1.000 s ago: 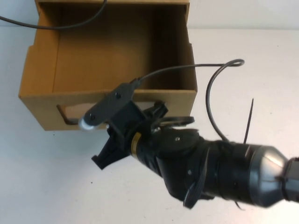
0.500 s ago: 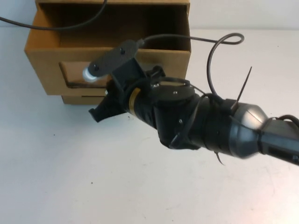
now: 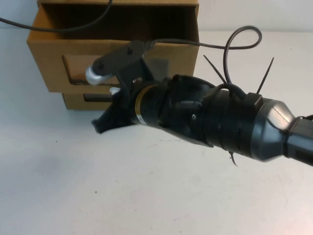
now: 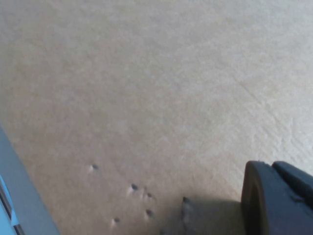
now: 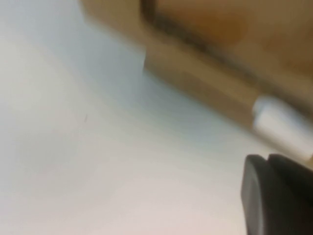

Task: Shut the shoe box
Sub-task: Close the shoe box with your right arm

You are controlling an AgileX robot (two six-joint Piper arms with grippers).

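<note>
The brown corrugated cardboard shoe box [image 3: 49, 58] with a rectangular window in its front sits at the far edge of the white table [image 3: 98, 186]. The right gripper [image 3: 105, 125] is just in front of that box's front wall, low near the table; I cannot tell how its claw stands. The left gripper [image 4: 279, 196] faces plain cardboard close up; its claw state is unclear too.

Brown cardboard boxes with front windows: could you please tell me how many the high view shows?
2, stacked: the upper brown corrugated shoe box, and a lower brown box beneath, partly hidden behind the right gripper. Left gripper sits close against cardboard; more may be hidden.
</note>
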